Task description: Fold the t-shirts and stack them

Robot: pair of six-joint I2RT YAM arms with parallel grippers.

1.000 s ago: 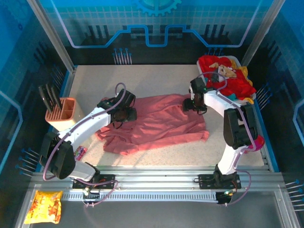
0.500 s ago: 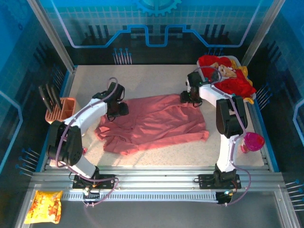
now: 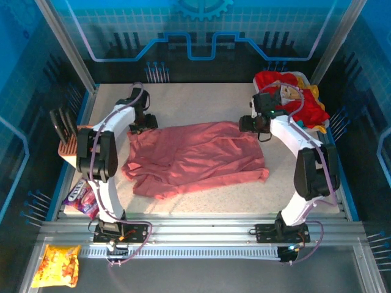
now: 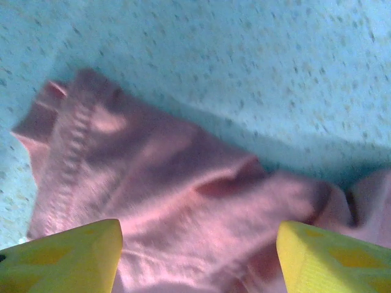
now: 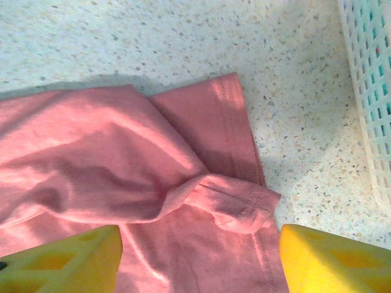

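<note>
Snack bag (image 3: 58, 265) lower left, in front of rail. Left tool (image 3: 142, 125) centre-left, fingers (image 4: 67, 256) spread wide over pink shirt (image 3: 195, 159) upper left corner (hem stitching clear in wrist view), nothing pinched. Shirt lies rumpled across middle of bench (image 3: 201, 101). Right tool (image 3: 256, 127) at shirt's upper right corner, fingers (image 5: 330, 256) likewise spread. Red shirts (image 3: 293, 97) heaped upper right in tray (image 5: 366, 73).

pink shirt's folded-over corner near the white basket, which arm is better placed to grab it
Right: the right pincer hangs open just over that folded corner, while the left pincer is across the pink shirt at its far-left end.
</note>
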